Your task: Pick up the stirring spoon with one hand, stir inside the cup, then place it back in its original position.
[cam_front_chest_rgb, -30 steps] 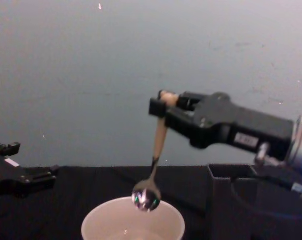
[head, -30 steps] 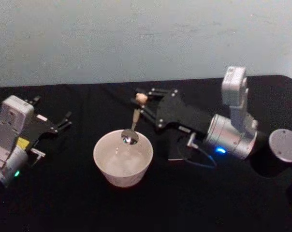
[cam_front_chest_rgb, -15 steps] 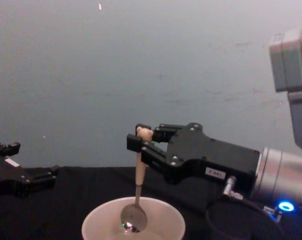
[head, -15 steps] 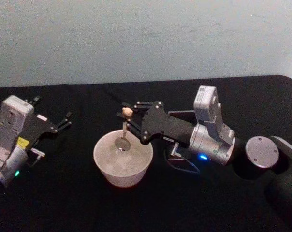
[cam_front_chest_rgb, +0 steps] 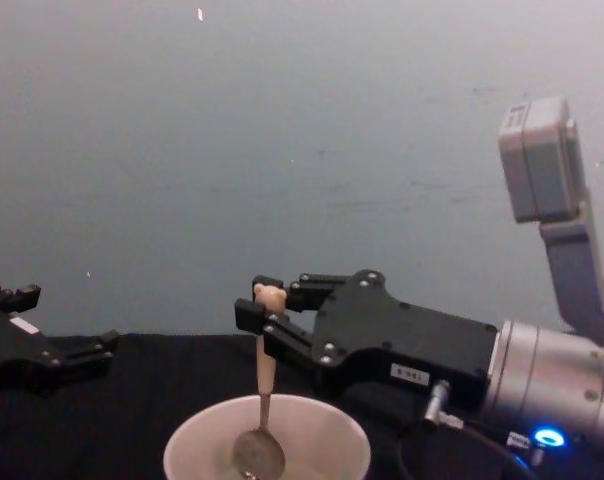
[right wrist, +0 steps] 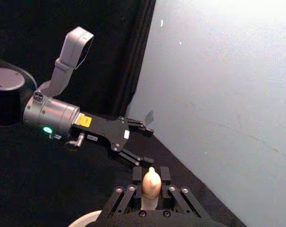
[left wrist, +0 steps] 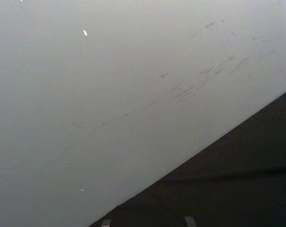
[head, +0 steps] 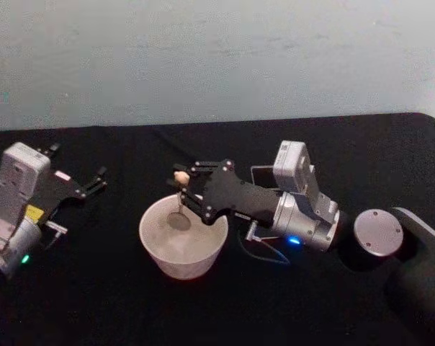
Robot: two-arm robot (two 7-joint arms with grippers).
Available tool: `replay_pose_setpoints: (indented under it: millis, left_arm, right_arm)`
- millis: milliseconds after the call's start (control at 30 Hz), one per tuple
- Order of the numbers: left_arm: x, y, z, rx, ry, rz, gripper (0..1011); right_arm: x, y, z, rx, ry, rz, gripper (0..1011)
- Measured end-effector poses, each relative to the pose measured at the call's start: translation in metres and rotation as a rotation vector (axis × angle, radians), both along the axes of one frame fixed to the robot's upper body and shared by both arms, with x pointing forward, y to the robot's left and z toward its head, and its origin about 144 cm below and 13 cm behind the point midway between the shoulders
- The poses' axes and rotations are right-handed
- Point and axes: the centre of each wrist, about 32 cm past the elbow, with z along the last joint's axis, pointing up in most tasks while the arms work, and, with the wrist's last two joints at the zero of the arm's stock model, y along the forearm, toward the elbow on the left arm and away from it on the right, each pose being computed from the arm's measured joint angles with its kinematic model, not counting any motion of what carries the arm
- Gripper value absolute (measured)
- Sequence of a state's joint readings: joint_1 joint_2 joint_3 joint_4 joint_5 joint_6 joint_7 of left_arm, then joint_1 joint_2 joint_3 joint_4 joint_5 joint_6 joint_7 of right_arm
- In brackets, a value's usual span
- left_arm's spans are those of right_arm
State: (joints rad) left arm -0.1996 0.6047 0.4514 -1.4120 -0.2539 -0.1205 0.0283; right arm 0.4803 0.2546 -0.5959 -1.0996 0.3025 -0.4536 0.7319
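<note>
Stirring spoon [cam_front_chest_rgb: 265, 378] — handle pinched in right gripper [cam_front_chest_rgb: 267, 310], bowl down inside cup [cam_front_chest_rgb: 350, 438] (left gripper [head: 78, 161] parked, spread open).

Right gripper [cam_front_chest_rgb: 265, 316]: black, screws, white label; silver-grey wrist [cam_front_chest_rgb: 542, 375], blue light.

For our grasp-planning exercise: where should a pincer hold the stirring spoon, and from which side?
Grip the wooden handle's top, under the bear head, from the robot's right: the stirring spoon hangs upright, bowl inside the cup, and the right pincer holds it so. The left pincer rests open, far left.
</note>
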Motion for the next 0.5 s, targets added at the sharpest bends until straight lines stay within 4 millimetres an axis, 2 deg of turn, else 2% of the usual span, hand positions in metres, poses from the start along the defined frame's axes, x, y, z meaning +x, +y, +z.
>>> replay_pose_setpoints:
  millis: [233, 500]
  left_arm:
    - [0.0, 0.0, 0.0, 0.0, 0.0, 0.0, 1001]
    - [0.0, 0.0, 0.0, 0.0, 0.0, 0.0, 1001]
  right_arm:
    - [0.001, -0.002, 0.0, -0.005, -0.008, -0.018, 214]
    - [-0.005, -0.019, 0.002, -0.018, -0.01, -0.03, 215]
